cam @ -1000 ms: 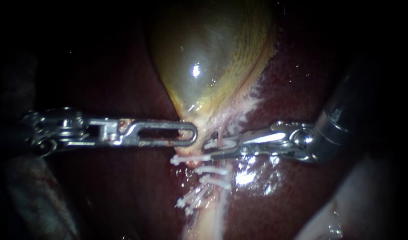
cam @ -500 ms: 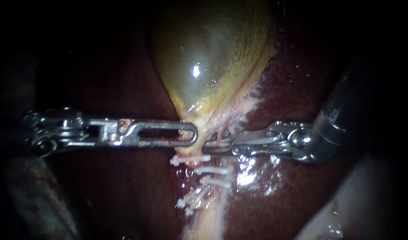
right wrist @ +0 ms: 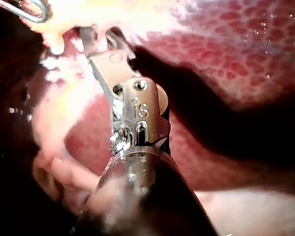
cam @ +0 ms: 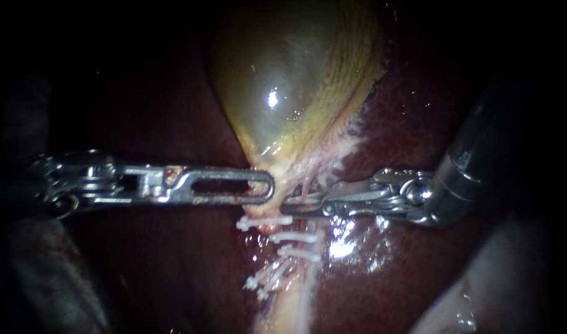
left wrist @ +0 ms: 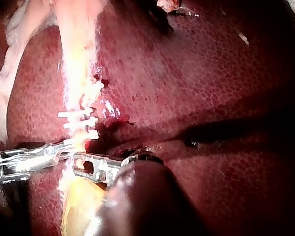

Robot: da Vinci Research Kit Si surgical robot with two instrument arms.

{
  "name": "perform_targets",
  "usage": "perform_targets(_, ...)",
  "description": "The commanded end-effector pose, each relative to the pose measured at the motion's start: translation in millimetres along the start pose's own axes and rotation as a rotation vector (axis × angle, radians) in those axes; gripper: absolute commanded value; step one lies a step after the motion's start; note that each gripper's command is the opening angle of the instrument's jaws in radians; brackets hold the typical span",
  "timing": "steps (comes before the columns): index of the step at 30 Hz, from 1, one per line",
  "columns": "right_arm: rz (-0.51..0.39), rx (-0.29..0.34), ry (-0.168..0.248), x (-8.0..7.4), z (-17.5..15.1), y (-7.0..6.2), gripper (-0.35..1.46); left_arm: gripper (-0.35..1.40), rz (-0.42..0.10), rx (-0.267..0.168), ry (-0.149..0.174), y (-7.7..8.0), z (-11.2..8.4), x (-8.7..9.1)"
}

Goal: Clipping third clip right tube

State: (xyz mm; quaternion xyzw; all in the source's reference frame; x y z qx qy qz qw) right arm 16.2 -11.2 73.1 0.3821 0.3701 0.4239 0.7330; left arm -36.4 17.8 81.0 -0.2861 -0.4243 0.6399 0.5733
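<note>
Right instrument end effector pinching tube at 6 o'clock of gallbladder; left instrument end effector pinching gallbladder neck.

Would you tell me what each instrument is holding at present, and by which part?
The left instrument holds the gallbladder at its narrow lower end; the right instrument is clamped on the tube just above the uppermost clip.

White clips crowd the tube (open liver lies either side).
</note>
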Motion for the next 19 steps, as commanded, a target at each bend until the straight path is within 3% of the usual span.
perform_targets(1, 0.0, 0.001, 0.0, 0.0, 0.0, 0.0, -0.25, -0.35, 0.0, 0.0, 0.0, 0.0, 0.0, 0.0)
perform_targets(19, 0.0, 0.001, -0.001, 0.0, -0.1, -0.1, -0.23, -0.35, 0.0, 0.0, 0.0, 0.0, 0.1, 0.0)
